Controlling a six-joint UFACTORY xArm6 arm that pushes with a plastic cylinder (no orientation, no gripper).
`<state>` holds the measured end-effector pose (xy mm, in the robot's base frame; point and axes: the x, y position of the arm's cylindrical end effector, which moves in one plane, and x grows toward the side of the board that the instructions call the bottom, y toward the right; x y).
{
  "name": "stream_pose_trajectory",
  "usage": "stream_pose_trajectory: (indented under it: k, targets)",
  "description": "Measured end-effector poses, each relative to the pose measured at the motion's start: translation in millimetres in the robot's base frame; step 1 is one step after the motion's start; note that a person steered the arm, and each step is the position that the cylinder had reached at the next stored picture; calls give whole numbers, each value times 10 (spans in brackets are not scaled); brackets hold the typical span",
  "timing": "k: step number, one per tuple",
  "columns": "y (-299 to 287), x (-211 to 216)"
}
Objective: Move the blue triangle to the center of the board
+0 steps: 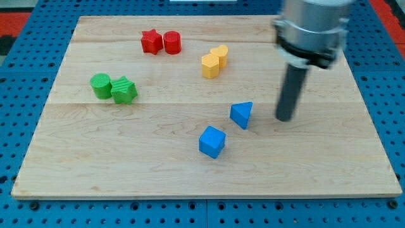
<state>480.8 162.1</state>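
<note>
The blue triangle (pixel 241 114) lies on the wooden board (pixel 95 158), a little right of and below the board's middle. My tip (pixel 285 118) rests on the board to the triangle's right, with a gap of bare wood between them. A blue cube (pixel 212 141) sits just below and left of the triangle, apart from it.
A red star (pixel 150 42) and a red cylinder (pixel 172 42) touch near the view's top. Two yellow blocks (pixel 214 61) stand together right of them. Two green blocks (pixel 112 87) sit together at the left. A blue pegboard (pixel 25 69) surrounds the board.
</note>
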Motion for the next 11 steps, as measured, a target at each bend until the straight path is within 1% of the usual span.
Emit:
stream_pose_trajectory:
  k: [1,2,3,4,6,8,9,11]
  targets:
    - [-236,47]
    - [-308,402]
    - [-919,128]
    - [-1216,-197]
    - [-1366,-352]
    - [-1540,-687]
    - [-1311,-763]
    - [-1276,-956]
